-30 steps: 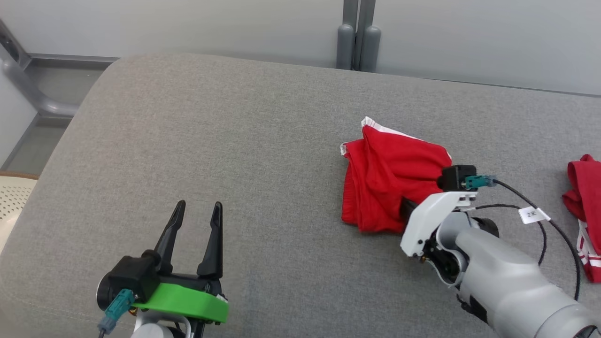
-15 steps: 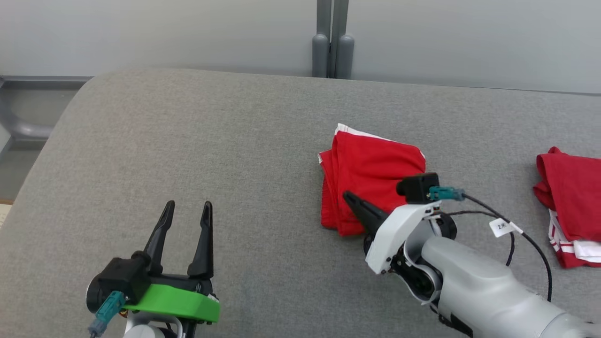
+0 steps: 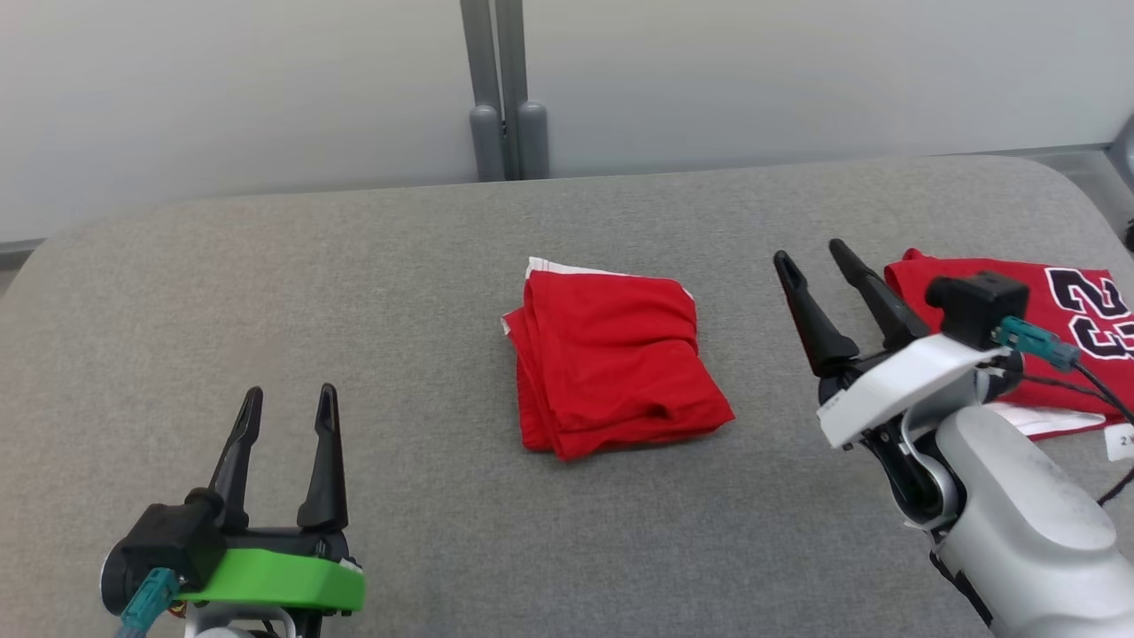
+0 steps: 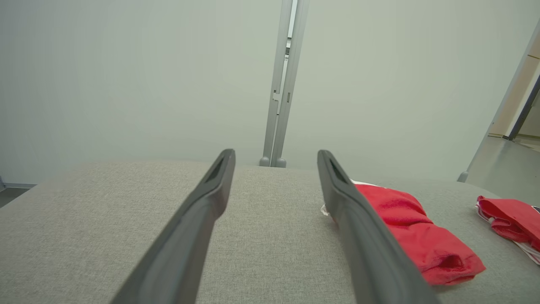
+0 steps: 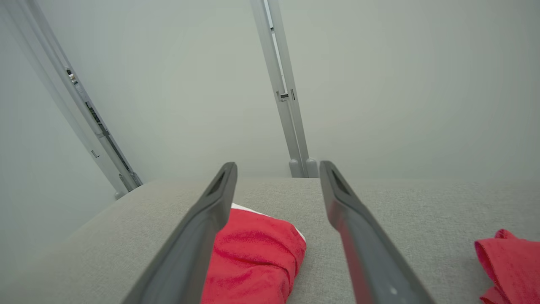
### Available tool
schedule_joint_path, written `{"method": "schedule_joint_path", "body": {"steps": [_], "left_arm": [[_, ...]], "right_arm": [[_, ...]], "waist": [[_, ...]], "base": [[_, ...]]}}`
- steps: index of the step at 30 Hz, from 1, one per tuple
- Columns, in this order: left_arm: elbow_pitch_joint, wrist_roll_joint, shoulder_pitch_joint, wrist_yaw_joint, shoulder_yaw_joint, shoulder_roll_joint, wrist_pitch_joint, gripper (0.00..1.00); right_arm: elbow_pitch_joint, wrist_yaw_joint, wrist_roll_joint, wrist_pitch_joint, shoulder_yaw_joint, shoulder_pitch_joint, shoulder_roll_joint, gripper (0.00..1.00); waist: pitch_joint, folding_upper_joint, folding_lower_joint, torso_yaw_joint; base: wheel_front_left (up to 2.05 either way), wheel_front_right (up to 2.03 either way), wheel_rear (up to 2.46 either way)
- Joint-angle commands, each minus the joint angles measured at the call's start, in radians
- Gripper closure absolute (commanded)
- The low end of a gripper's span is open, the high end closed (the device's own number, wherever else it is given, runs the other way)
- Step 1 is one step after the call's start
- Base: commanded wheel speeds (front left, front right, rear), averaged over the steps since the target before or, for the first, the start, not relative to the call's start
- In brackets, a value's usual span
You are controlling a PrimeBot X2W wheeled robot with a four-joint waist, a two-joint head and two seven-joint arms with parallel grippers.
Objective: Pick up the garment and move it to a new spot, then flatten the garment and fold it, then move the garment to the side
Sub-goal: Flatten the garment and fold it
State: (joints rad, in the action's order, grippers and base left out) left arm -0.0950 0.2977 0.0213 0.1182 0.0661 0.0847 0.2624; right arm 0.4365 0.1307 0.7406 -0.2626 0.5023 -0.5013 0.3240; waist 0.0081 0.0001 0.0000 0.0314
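released a second ago, the folded red garment (image 3: 611, 359) lies mid-tabletop (image 3: 354, 266), and the right tool (image 3: 808, 252) now stands open beside it. left tool (image 3: 292, 391) is open, well apart. folding looks done; next, regrasp the bundle without unfolding it and carry it aside.

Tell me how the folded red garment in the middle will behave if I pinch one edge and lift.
Likely floppy: the folded red garment is thin, soft cloth with loose stacked layers showing at one edge, so a one-edge lift would probably unfold it. It looks light. Pushed, it would probably bunch rather than slide on the textured grey cushion.
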Motion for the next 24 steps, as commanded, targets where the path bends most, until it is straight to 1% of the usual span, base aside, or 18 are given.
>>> {"method": "schedule_joint_path", "body": {"steps": [1,5,11,16,20,24], "left_arm": [[0.004,-0.008,-0.013,-0.005,-0.009,0.006,0.003,0.00],[-0.002,-0.013,-0.024,-0.006,-0.025,0.004,0.003,0.00],[-0.015,-0.033,-0.034,-0.012,-0.056,0.002,0.003,0.00],[-0.017,-0.044,-0.039,-0.011,-0.073,-0.005,0.003,0.00],[-0.017,-0.049,-0.037,-0.007,-0.078,-0.011,0.003,0.00],[-0.020,-0.053,-0.033,-0.003,-0.079,-0.015,0.003,0.00]], "right_arm": [[-0.023,0.000,-0.039,-0.002,-0.043,0.050,-0.009,0.00],[-0.080,0.000,-0.135,-0.002,-0.158,0.142,-0.029,0.00],[-0.124,0.000,-0.236,-0.002,-0.275,0.248,-0.080,0.00],[-0.127,0.000,-0.307,-0.002,-0.309,0.301,-0.116,0.00],[-0.127,0.000,-0.328,-0.002,-0.317,0.316,-0.137,0.00],[-0.117,0.000,-0.342,0.000,-0.318,0.314,-0.143,0.00]], "waist": [[-0.014,-0.0001,0.0000,-0.044],[-0.015,-0.0001,0.0000,-0.062],[-0.016,-0.0001,0.0000,-0.078],[-0.014,-0.0001,0.0000,-0.084],[-0.012,-0.0001,0.0000,-0.085],[-0.013,-0.0001,0.0000,-0.083]], "base": [[0.00,0.00,0.00],[0.00,0.00,0.00],[0.00,0.00,0.00],[0.00,0.00,0.00],[0.00,0.00,0.00],[0.00,0.00,0.00]]}}
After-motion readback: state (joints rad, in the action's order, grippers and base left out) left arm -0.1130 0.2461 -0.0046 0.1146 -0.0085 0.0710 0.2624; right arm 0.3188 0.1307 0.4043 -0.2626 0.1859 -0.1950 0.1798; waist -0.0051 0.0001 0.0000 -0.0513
